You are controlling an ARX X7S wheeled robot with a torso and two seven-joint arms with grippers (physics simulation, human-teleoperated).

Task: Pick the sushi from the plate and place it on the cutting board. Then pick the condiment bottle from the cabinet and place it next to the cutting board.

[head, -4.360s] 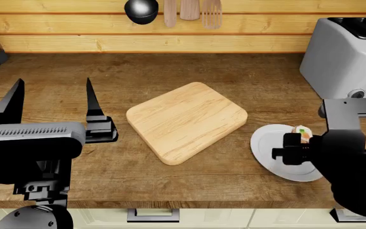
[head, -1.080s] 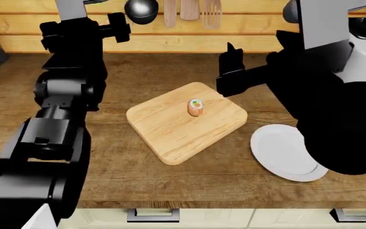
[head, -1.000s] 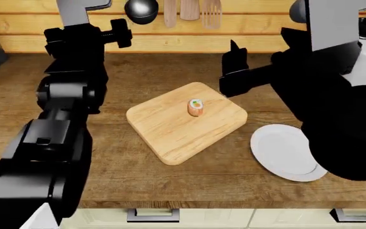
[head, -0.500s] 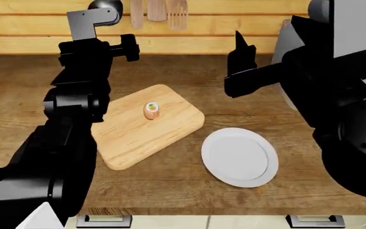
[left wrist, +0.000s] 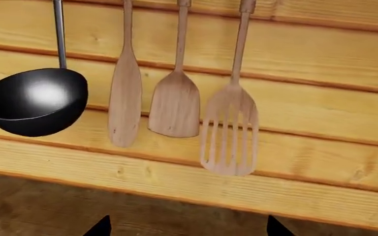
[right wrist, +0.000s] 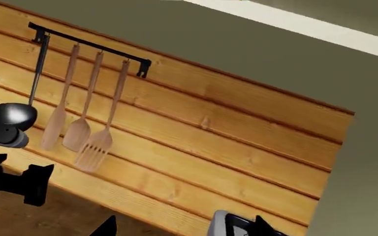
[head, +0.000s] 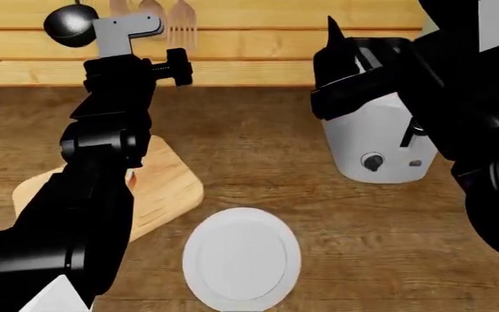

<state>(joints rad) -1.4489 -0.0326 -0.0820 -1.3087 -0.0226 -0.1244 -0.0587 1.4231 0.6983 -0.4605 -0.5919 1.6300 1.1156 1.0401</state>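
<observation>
Plate (head: 241,260) bare; I judge bottle step next, cabinet unseen. Left tool (left wrist: 185,227) open, right tool (right wrist: 182,225) open, both empty.

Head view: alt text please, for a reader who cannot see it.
An empty white plate sits on the wooden counter. The raised left arm hides much of the cutting board. A grey toaster stands behind the right arm.

One plate (head: 242,261), one board (head: 167,188) and one toaster (head: 375,140) stand on the counter (head: 267,162). On the wall hang four utensils: one black ladle (left wrist: 35,101) and three wooden ones, namely a paddle (left wrist: 124,93), a spatula (left wrist: 174,103) and a slotted turner (left wrist: 228,128). All four hang from a single rail (right wrist: 90,46), and two robot arms are in view.
</observation>
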